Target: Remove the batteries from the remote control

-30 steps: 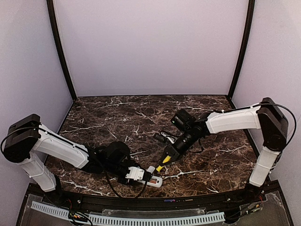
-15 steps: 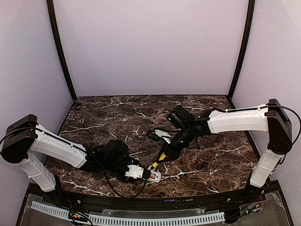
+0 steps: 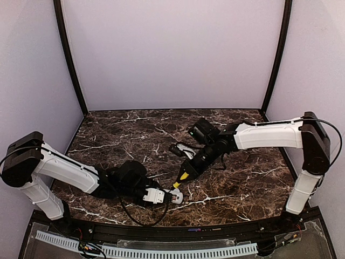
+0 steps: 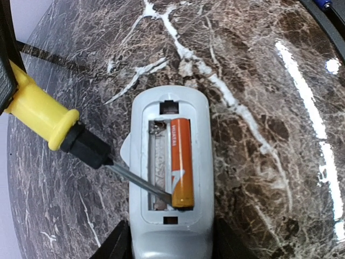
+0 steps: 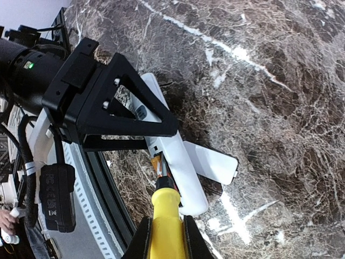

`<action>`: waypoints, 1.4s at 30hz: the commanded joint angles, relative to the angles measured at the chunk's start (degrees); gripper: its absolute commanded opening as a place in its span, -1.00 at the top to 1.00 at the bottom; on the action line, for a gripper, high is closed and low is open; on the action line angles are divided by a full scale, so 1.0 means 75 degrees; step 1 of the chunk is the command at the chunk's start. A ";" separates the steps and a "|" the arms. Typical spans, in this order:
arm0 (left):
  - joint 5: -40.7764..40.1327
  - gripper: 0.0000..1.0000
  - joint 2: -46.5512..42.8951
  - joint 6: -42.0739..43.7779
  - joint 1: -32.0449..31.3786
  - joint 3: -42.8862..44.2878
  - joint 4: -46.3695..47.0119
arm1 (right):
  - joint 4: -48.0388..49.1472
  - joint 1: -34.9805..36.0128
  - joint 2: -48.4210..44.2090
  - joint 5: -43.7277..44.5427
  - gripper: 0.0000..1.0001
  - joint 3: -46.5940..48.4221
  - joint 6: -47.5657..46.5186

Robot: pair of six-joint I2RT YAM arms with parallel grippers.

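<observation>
The remote control [image 4: 170,237] lies back-up in my left gripper [image 4: 171,249], whose jaws are closed on its sides. Its battery recess is uncovered. One of the batteries [image 4: 181,162], orange, sits in the right slot; the left slot is bare. My right gripper [image 5: 167,237] is shut on a yellow-handled screwdriver [image 5: 166,213]. The screwdriver's metal blade [image 4: 137,181] crosses the bare slot, and its tip touches the near end of the battery. In the top view the left gripper [image 3: 153,196] and the remote control [image 3: 173,197] are near the front edge, with the right gripper [image 3: 195,166] just behind them.
A small white cover piece [image 5: 215,164] lies flat on the marble beside the remote. The black front rail [image 3: 215,229] runs close in front of the left gripper. Dark posts and pale walls bound the table at the sides and back.
The right gripper has moved left and slightly back with the screwdriver. The left gripper has shifted the remote a little away from the front edge. Both grips are unchanged.
</observation>
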 commanded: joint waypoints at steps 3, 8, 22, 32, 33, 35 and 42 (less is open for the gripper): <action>-0.0306 0.99 -0.0531 0.0117 -0.0061 0.0046 0.1472 | -0.0717 -0.0114 0.0406 0.1126 1.00 0.0051 0.1133; -0.0500 0.99 -0.0542 0.0147 -0.0086 0.0046 0.1572 | -0.0696 -0.0126 0.0373 0.0818 1.00 -0.0131 0.1652; -0.0044 0.99 -0.1103 0.0333 -0.0104 0.0174 0.1066 | -0.0728 0.0297 -0.0632 0.0746 1.00 0.0133 -0.1656; 0.0011 0.99 -0.1336 0.0574 -0.0127 0.0228 0.0895 | -0.1650 0.0446 -0.0733 0.0714 1.00 0.0085 -0.2670; -0.0001 0.99 -0.1324 0.0610 -0.0142 0.0228 0.0904 | -0.1677 0.0452 -0.0750 0.0741 1.00 0.0084 -0.2708; -0.0125 0.99 -0.1287 0.0736 -0.0142 0.0222 0.0975 | -0.1745 0.0454 -0.0786 0.0784 1.00 0.0078 -0.2799; -0.0527 0.99 -0.1208 0.1073 -0.0154 0.0122 0.1156 | -0.2091 0.0432 -0.0910 0.0892 1.00 0.0139 -0.3033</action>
